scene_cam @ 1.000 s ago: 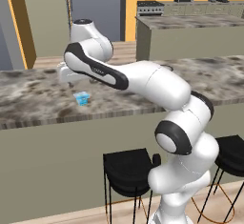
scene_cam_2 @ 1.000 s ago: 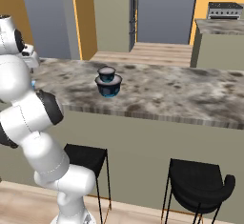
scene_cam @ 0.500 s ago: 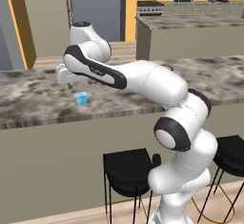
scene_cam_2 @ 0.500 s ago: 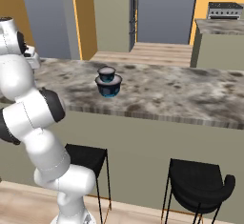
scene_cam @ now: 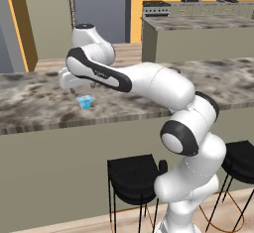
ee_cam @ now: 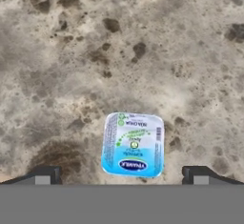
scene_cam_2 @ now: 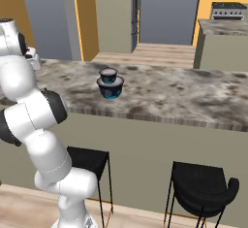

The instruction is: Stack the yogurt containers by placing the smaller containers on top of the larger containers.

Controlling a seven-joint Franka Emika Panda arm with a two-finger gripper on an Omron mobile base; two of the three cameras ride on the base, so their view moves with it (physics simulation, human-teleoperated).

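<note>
The smaller container, a tiny light-blue squarish yogurt cup (ee_cam: 133,144) with a printed pale lid, stands on the marbled counter (ee_cam: 143,42). My gripper (ee_cam: 121,175) hangs open just above it, one dark fingertip (ee_cam: 45,175) on each side of the cup and not touching it. In the left base view the cup (scene_cam: 86,102) sits near the counter's front edge, below the hand. The larger container, a round dark-blue cup (scene_cam_2: 110,88), stands further along the counter. A smaller dark round cup (scene_cam_2: 108,73) shows just above it; I cannot tell whether it sits on it or behind it.
The counter (scene_cam: 30,110) is long, with a front edge close to the light-blue cup. Black stools (scene_cam: 134,175) (scene_cam_2: 201,183) stand below it beside the base. A second counter with appliances (scene_cam: 198,21) lies behind, across a wooden floor.
The hand has dipped slightly toward the light-blue cup. The jaws stay open and the cups have not moved.
</note>
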